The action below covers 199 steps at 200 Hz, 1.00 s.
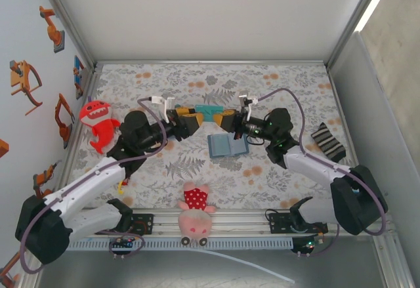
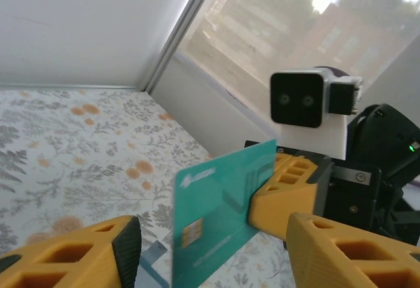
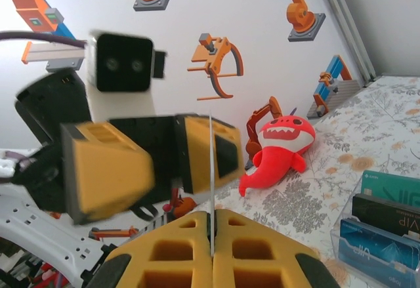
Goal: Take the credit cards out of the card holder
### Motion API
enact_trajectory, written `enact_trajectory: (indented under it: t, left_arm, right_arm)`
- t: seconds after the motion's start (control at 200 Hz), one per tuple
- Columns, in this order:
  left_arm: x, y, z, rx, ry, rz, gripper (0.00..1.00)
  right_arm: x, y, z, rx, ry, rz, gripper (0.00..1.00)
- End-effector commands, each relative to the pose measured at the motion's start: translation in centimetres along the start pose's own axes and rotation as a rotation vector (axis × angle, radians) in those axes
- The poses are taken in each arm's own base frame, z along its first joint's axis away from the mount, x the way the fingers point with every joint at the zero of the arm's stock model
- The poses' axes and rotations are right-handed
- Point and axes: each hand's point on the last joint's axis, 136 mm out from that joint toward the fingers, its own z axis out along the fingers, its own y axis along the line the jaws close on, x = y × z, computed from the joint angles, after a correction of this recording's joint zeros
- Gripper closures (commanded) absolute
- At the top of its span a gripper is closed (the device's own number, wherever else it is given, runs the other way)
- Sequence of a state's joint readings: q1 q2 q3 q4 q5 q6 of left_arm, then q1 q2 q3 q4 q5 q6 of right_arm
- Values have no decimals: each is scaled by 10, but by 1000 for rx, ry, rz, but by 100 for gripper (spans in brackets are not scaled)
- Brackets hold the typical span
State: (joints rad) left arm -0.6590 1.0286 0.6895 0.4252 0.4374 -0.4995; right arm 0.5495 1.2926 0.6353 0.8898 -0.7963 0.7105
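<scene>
Left wrist view: your left gripper (image 2: 211, 245) stands wide, fingers clear on both sides of the teal card (image 2: 220, 216). Right gripper (image 3: 211, 226) is clamped on the card's edge, so it alone carries it; reads as a handover. Card holder (image 1: 228, 145) lies open close under the right gripper.

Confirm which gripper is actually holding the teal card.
The right gripper: its jaws are pinched shut on the edge of the teal credit card. The left gripper is open, its fingers standing apart on either side of the card.
</scene>
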Motion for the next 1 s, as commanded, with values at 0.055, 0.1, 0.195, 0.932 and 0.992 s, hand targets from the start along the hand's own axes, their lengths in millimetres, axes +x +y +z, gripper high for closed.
enact_trajectory:
  t: [0.055,0.1,0.195,0.932,0.992]
  left_arm:
    - [4,-12,-19,-53,215,217,33]
    - [6,-11,-22,-66,273,242,32]
    - [13,-15,-23,-47,371,260,33]
    - [42,-24,10,187,570,272,57]
    - [44,-25,12,204,576,271,61]
  right_arm:
    - [8,12,-2,-35,76,-29,100]
    - [11,12,-2,-32,103,-27,100]
    - [21,11,-3,1,178,-28,100]
    - [30,32,-5,-39,274,-69,100]
    - [30,32,-5,-42,276,-68,100]
